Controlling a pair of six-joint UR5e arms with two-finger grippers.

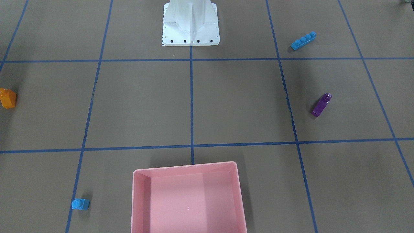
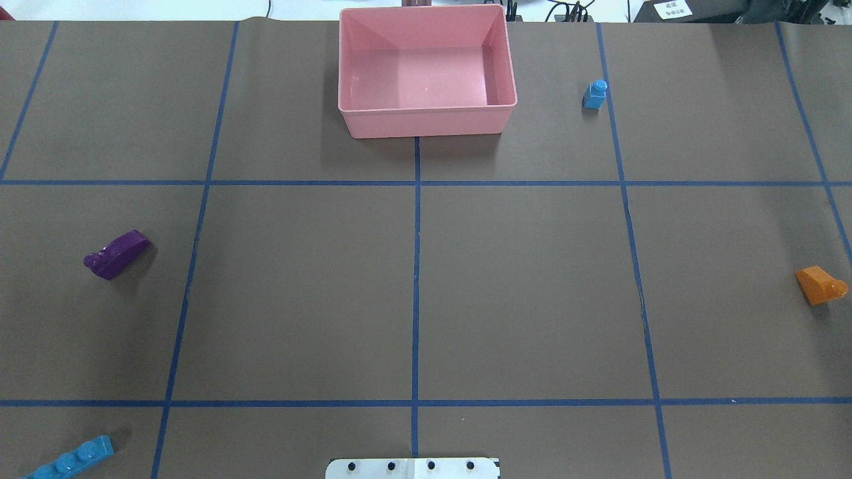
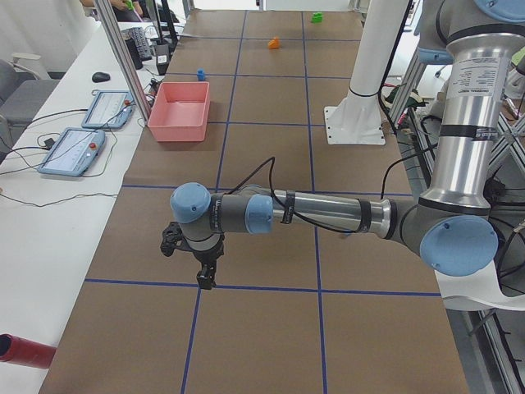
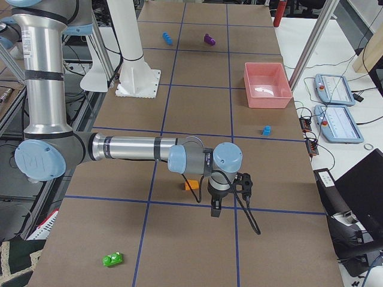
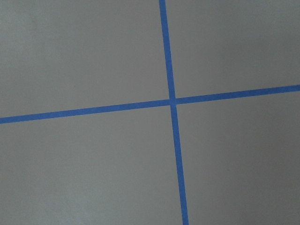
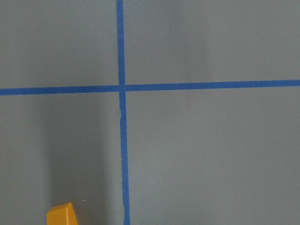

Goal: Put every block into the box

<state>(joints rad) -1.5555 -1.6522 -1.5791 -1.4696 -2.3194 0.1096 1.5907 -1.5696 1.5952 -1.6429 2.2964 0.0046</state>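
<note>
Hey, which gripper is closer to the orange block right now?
Right. The right gripper hangs just beside the orange block, apart from it. The left gripper hangs far off on the robot's other side.

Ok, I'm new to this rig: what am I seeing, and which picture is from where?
Two robot arms work a brown table. Views: one facing the robot, one behind it, two from the table's ends, two wrist cameras looking down. The left arm and right arm hover, holding nothing; I cannot tell whether their jaws are open. The shallow pink plastic box is empty. Five plastic bricks lie outside: orange sloped brick, small blue brick, long blue brick, purple brick, green brick.
</note>
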